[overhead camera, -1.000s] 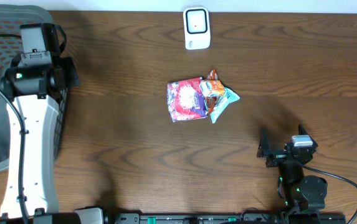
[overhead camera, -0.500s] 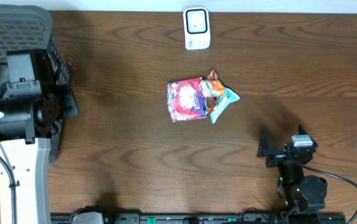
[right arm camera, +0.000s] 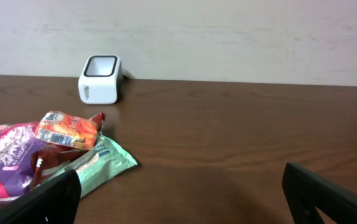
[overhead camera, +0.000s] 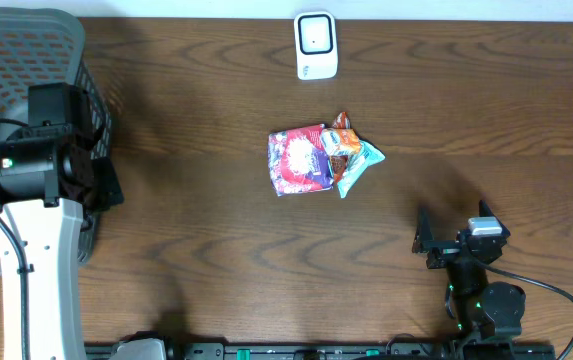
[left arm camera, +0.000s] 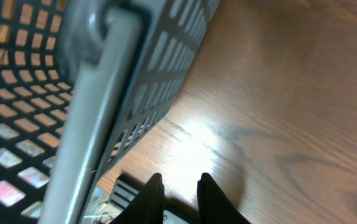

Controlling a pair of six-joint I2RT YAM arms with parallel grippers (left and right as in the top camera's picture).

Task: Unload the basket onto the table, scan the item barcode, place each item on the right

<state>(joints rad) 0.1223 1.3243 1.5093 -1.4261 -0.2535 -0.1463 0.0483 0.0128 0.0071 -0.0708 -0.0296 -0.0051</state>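
Observation:
A pile of snack packets lies mid-table: a pink and purple packet, a small orange packet on top, and a teal packet. A barcode can be made out on the orange packet. The white scanner stands at the far edge. My left gripper hangs high beside the basket's wall, far left of the packets, its jaws a narrow gap apart with nothing between them. My right gripper rests wide open at the front right, facing the packets.
A grey mesh basket fills the far left corner; its wall is right next to the left fingers. A black strip runs along the table's front edge. A pale wall stands behind the scanner.
The left arm has swung from above the basket back toward the front, by the basket's right wall. Its jaws have narrowed. The right arm and the packets have not moved.

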